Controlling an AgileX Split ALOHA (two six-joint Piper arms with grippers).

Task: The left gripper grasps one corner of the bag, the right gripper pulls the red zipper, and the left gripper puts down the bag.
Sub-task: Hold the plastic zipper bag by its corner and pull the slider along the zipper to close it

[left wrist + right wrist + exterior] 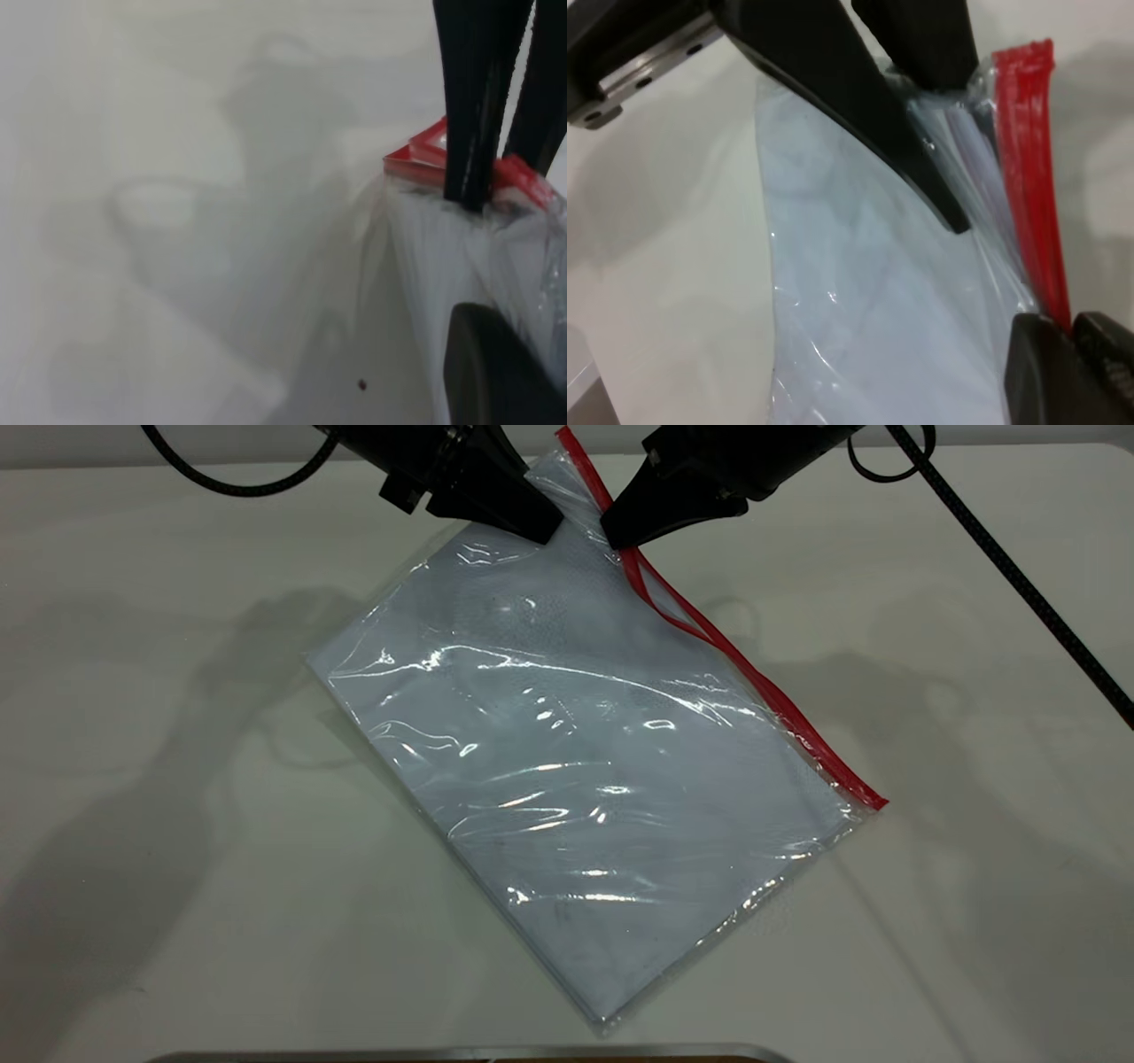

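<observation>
Bag (576, 779) lies on table (133, 691), both claws at its far end

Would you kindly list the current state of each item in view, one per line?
left gripper: shut on the bag's upper corner, holding it raised.
right gripper: shut on the red zipper, beside the left gripper.
bag: upper end lifted, lower end lying on the table; white sheet inside.
red zipper: split apart just below the right gripper, joined along the lower stretch.
</observation>
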